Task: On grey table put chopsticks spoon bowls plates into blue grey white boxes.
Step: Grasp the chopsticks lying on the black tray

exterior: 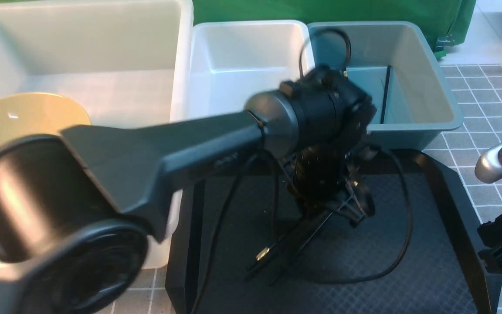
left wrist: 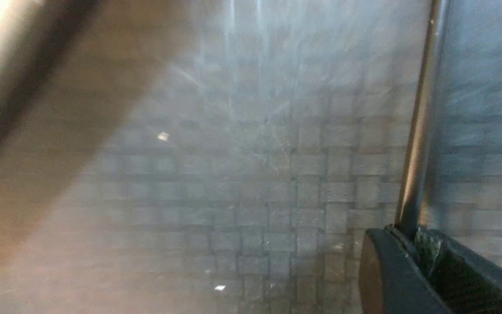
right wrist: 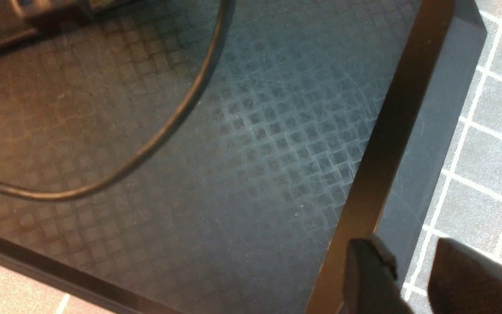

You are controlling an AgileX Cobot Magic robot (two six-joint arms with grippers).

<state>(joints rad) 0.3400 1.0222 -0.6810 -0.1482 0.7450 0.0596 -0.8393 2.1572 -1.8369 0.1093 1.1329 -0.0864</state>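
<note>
My left gripper (exterior: 342, 205) hangs over the black tray (exterior: 442, 196), shut on a black chopstick (exterior: 277, 244) that slants down toward the tray, gold band low. In the left wrist view the stick (left wrist: 416, 152) runs out from between the closed fingers of the gripper (left wrist: 412, 235). Another chopstick (exterior: 385, 93) lies inside the blue box (exterior: 434, 83). A yellow bowl (exterior: 24, 117) rests in the large whitish box (exterior: 81, 43). The white box (exterior: 242, 56) stands between those two boxes. My right gripper (right wrist: 410, 248) is open and empty over the tray's right rim. Spoon and plates are out of view.
The left arm's big grey link (exterior: 146, 152) blocks much of the front view. A black cable (exterior: 403, 226) loops over the tray. The grey table (exterior: 486, 87) shows to the right of the tray, and a green cloth (exterior: 320, 11) hangs behind the boxes.
</note>
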